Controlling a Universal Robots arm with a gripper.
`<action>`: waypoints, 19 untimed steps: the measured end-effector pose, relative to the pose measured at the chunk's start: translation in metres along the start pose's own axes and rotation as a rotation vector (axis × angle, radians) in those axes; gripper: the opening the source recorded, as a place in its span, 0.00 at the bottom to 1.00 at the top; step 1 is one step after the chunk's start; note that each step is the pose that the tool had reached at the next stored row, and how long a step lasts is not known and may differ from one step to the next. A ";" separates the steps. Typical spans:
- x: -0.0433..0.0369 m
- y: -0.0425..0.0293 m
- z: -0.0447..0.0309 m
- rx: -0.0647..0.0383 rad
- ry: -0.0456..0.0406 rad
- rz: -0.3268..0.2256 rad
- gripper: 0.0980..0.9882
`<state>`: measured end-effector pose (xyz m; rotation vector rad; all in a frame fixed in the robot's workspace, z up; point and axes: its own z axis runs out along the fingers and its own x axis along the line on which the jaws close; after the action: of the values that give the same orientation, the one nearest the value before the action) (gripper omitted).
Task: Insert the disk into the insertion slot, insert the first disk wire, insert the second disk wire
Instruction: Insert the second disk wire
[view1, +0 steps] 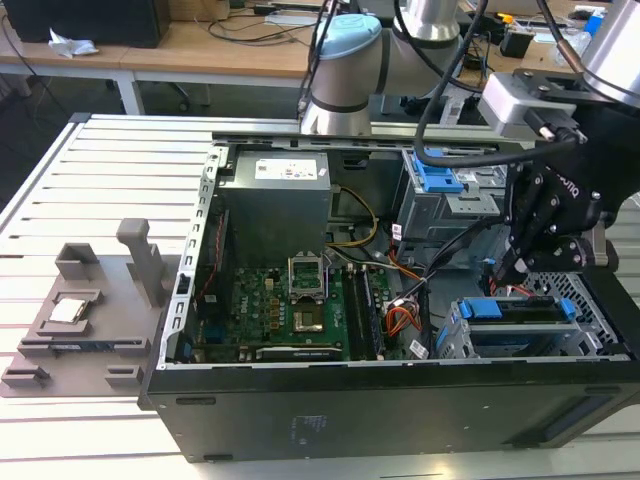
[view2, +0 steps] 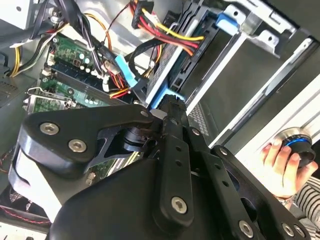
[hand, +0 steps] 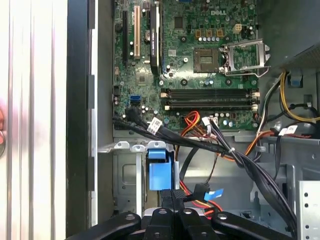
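The gripper (view1: 508, 272) is hanging inside the open case (view1: 300, 410), over the corner at the exterior view's right, just above the slot (view1: 592, 318). In both wrist views its fingers (hand: 166, 199) are pressing together with no gap showing; whether anything thin is pinched between them cannot be told. The disk (view1: 530, 335) is sitting inside the slot, standing on its edge, its blue carrier edge (hand: 160, 172) facing the gripper's tip and lying just beside it. A thin red wire (view1: 518, 291) is showing right under the fingertips in the exterior view, between the gripper and the disk; its plug end is hidden. An orange, yellow and black bundle (hand: 197, 122) is running across the case floor past the motherboard (hand: 200, 50). The taller cage (view1: 440, 180) with its blue latch is standing behind the slot. In the second wrist view a hand (view2: 280, 165) is resting on a round blue knob (view2: 296, 143) outside the case.
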<state>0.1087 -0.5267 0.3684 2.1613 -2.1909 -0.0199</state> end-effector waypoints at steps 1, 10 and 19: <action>0.0000 0.0033 0.0002 0.000 -0.0001 0.000 0.01; -0.0256 0.0092 0.0010 0.000 0.0000 0.000 0.01; -0.0263 0.0092 0.0030 -0.002 -0.0036 0.066 0.23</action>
<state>0.0997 -0.5004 0.3650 2.0875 -2.2619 -0.0232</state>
